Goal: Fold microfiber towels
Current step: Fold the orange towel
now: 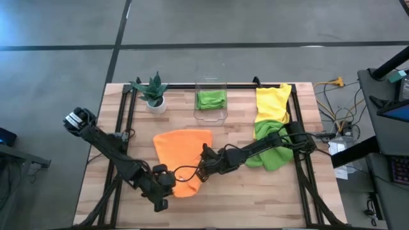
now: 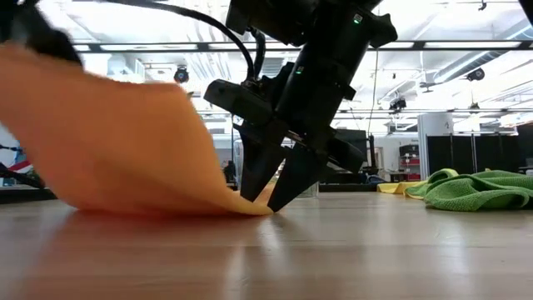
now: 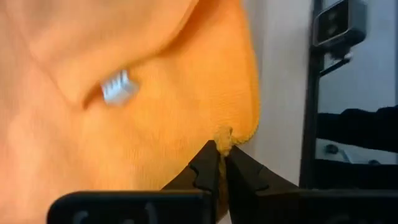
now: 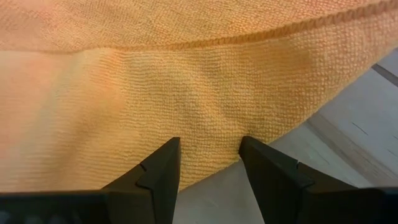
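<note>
The orange towel (image 1: 184, 153) lies mid-table, and its near part is raised off the wood (image 2: 125, 142). My left gripper (image 1: 167, 184) is shut on one of its corners at the table's near side; in the low view it is the dark shape at the upper left (image 2: 33, 33). My right gripper (image 1: 204, 170) is open. Its fingers point down at the towel's near right edge (image 2: 268, 198), one on each side of that edge (image 4: 208, 155). One lime green towel (image 1: 271, 152) and the yellow towel (image 1: 271, 102) lie at the right. The other green towel (image 1: 211, 99) sits in the bin. My left gripper pinches a corner of the orange towel (image 3: 222, 133) between the free ends of its two fingers. The cloth spreads away from the hold with a soft crease, and a white tag (image 3: 118, 87) shows on it. That side is lifted; the rest lies on the table. My right gripper's open fingers (image 4: 163, 167) stand over the towel's hemmed edge; I cannot tell whether they touch it.
A clear bin (image 1: 211, 114) and a small potted plant (image 1: 153, 94) stand at the far edge. Black frame rails (image 1: 121, 128) run along both sides of the wooden table. Bare wood (image 1: 255, 198) lies at the near right.
</note>
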Controlling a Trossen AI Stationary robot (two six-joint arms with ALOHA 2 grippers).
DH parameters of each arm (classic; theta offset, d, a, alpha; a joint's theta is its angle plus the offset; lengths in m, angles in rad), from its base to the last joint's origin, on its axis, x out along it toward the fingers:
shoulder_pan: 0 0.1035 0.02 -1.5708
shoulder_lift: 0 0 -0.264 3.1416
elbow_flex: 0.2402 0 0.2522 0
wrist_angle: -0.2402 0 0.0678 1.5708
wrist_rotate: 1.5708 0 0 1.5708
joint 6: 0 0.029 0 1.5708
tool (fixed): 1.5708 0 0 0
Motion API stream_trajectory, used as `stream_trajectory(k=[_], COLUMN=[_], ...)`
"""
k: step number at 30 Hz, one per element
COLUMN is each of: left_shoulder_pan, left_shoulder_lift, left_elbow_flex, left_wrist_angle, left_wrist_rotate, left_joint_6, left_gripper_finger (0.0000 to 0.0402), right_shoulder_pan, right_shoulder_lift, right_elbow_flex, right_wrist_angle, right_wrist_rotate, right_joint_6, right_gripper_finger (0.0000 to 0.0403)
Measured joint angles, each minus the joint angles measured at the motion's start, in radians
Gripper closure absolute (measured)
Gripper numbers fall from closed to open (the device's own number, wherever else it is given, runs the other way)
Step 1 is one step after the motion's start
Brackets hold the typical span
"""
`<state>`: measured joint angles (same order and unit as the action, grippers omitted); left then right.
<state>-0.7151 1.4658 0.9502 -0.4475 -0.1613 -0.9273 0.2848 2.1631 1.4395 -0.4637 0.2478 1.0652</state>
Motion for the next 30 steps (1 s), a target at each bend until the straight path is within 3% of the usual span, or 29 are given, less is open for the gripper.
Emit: stream_trajectory(k=[5,13,17,30], left_shoulder_pan=[-0.044,-0.1,-0.118,-0.146], left_shoulder_lift=[0.0,-0.029,-0.069,-0.161], left_elbow_flex=[-0.036,-0.066,-0.073,-0.156], left_wrist_angle=[0.003,0.028,0.018,-0.117], left_wrist_rotate=[0.03,0.048,0.05,0.04], left_joint_6=[-0.065,-0.18,-0.244,-0.344], left_gripper_finger=[0.0377,0.0239,0.0193,0.0183], right_shoulder_pan=[-0.008,-0.025,-0.026,0.07], right_shoulder_lift=[-0.007,-0.022,-0.061,-0.306], right_elbow_flex=[0.0,-0.001,-0.006,-0.003], right_wrist_angle=[-0.011,-0.017,-0.042,-0.012], right_wrist_rotate=[-0.007,-0.035,-0.034,0.014], right_joint_6=[-0.011,-0.028,-0.061,-0.311], right_gripper_finger=[0.0232,0.0232,0.0232,0.0232])
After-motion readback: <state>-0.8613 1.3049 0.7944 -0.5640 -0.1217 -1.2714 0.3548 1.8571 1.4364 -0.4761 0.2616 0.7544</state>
